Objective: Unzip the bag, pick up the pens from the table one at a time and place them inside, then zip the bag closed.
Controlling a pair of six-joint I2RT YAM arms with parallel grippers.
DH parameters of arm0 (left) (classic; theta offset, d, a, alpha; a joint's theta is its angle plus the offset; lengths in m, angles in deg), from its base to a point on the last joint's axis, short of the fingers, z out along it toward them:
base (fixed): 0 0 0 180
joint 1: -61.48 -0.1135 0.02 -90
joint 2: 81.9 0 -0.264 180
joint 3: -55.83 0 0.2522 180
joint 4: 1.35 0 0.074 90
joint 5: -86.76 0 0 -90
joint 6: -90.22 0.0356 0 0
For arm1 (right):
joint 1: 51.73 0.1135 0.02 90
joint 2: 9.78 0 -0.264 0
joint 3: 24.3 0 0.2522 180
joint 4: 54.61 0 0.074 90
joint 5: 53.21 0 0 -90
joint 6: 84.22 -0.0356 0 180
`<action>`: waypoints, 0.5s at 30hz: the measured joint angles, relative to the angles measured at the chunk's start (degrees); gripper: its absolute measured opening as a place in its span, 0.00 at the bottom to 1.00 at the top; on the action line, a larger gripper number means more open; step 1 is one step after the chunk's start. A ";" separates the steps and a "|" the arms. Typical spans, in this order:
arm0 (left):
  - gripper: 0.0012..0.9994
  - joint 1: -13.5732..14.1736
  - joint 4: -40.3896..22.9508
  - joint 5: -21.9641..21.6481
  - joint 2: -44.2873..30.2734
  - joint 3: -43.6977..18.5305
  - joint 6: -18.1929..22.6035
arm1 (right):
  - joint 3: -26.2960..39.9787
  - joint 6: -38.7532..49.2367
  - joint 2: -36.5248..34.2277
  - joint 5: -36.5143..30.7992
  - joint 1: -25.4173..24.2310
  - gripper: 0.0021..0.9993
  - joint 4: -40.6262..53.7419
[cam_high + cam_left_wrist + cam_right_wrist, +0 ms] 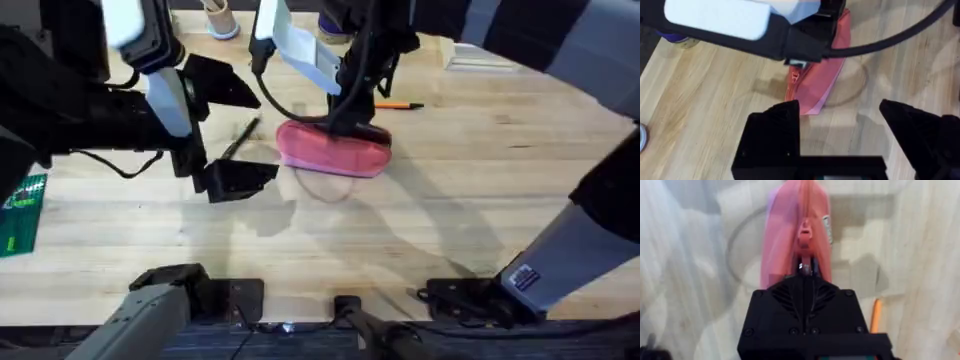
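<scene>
The pink bag (325,150) lies on the table (450,190) just past its middle. My right gripper (352,126) comes down onto the bag's top. In the right wrist view the black fingers (807,282) are shut together on the zipper pull (804,234) of the bag (782,240). My left gripper (236,130) hovers open to the left of the bag, and the black pen (240,138) lies on the table, well below it. The left wrist view faces the bag's near end (815,85) past the open gripper (840,125). The orange pen (398,104) (876,315) lies right of the bag, behind it.
A green card (20,212) lies at the table's left edge. A cup (221,20) and a purple object (335,20) stand at the back, with a flat white item (480,58) at the back right. The shadow of a cable lies in front of the bag.
</scene>
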 joint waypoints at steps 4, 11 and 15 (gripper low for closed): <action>0.99 0.00 0.01 0.00 0.00 0.00 0.02 | 0.00 -0.02 -0.07 -0.03 -0.35 0.03 -2.51; 0.99 0.00 -0.01 0.00 0.00 0.00 0.00 | 0.00 0.00 -0.23 -0.01 -0.60 0.03 -3.42; 0.99 0.00 0.00 0.00 -0.02 0.00 0.02 | -0.02 0.00 -0.29 0.01 -0.60 0.03 -3.17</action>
